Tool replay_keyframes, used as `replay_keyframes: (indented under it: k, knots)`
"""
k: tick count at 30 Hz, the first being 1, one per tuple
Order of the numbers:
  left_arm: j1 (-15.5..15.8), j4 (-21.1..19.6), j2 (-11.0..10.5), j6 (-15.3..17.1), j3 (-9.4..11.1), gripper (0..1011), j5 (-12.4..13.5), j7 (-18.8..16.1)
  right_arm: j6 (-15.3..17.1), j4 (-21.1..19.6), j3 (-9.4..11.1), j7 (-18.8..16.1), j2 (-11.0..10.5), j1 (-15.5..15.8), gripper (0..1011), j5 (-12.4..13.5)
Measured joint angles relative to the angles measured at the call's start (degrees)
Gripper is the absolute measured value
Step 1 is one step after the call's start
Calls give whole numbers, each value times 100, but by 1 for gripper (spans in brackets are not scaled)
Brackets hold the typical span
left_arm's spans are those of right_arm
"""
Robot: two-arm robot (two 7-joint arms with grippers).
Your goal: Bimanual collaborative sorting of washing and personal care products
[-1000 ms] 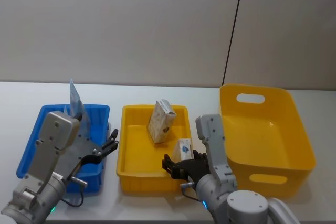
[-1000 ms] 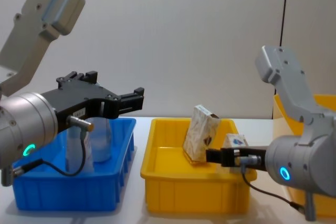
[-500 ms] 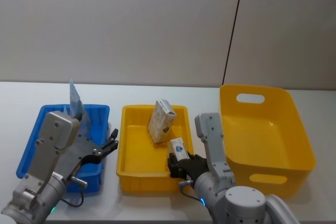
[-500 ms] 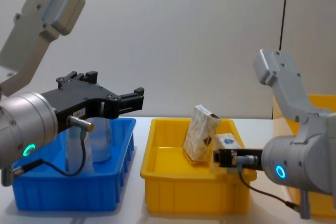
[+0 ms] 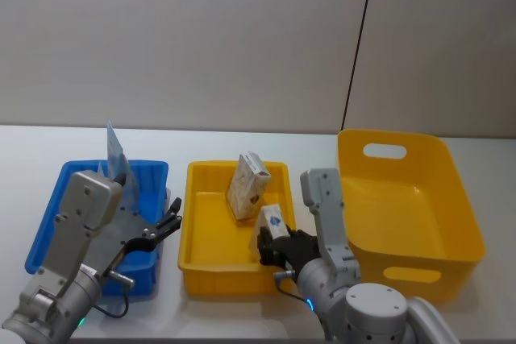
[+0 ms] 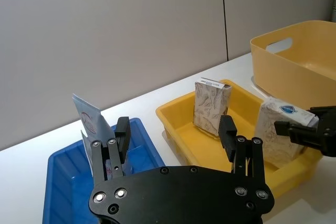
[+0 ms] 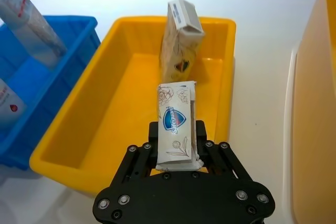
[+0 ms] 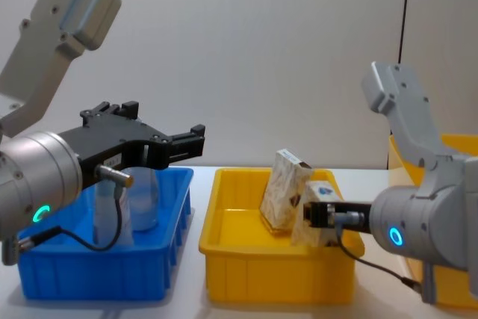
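Right wrist view: right gripper (image 7: 177,136) pinches white carton (image 7: 176,113) marked "Safeguard", over yellow tray (image 7: 105,103).
Left gripper (image 5: 171,217): spread, by blue tray (image 5: 149,168).

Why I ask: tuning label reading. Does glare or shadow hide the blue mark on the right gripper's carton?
Right wrist view: no glare; the small white cardboard carton, shut in the right gripper, shows its mark evenly lit. Chest view: its facing side looks shaded.

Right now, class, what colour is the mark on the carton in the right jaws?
Blue, on the white carton; clearest in right wrist view.
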State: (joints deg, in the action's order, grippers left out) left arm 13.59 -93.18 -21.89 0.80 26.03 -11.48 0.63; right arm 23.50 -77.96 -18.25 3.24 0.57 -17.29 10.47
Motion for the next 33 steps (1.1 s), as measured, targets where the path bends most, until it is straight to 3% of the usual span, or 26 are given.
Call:
replay_keyframes:
  k: [19,25,33]
  knots:
    - [0,0,0,0,0,1001,0,0,-1126,-259,36,-131,-63,100,339,-214]
    - [0,0,0,0,0,1001,0,0,-1498,-536,154,-105,-149,159,339,-320]
    - [0,0,0,0,0,1001,0,0,-1646,-854,362,99,-237,230,339,-466]
